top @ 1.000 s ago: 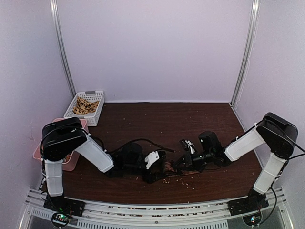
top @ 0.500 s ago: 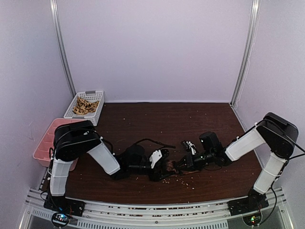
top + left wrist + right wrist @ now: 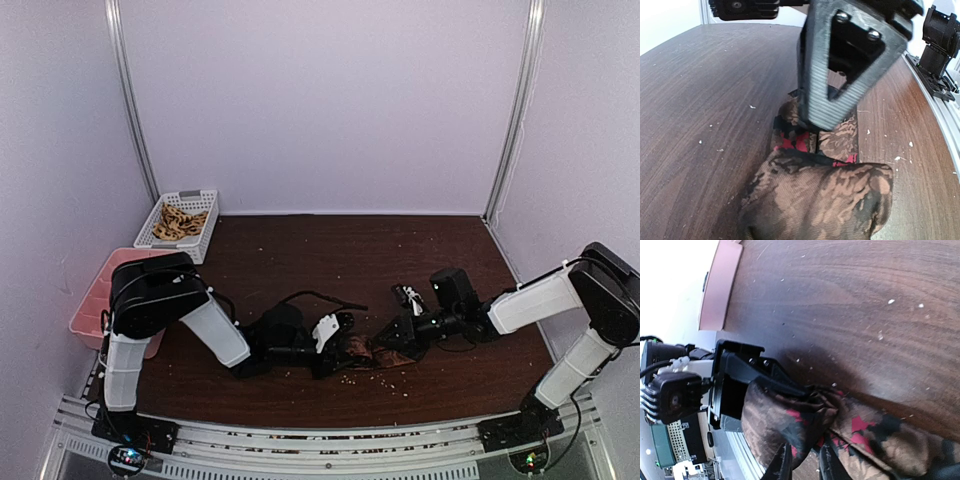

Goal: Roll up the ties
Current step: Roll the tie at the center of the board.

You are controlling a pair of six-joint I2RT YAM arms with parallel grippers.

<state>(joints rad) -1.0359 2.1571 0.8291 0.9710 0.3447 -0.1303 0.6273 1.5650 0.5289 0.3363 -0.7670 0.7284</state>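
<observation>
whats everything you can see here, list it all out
tie: one, brown with a pale pattern and red patches, bunched on the table between the two arms
basket: one, white, back left of the table, tan pieces inside too small to identify
tray: one, pink, at the table's left edge by the left arm
crumbs: many, pale, scattered on the table, thickest near the tie
cable: one clearly seen, black, looping behind the left wrist
table: one, dark brown wood
left arm: white and black, reaching low to the centre
right arm: white and black, reaching low to the centre
left fingers: black, shut on the tie
right fingers: black, at the tie's other end, grip unclear
</observation>
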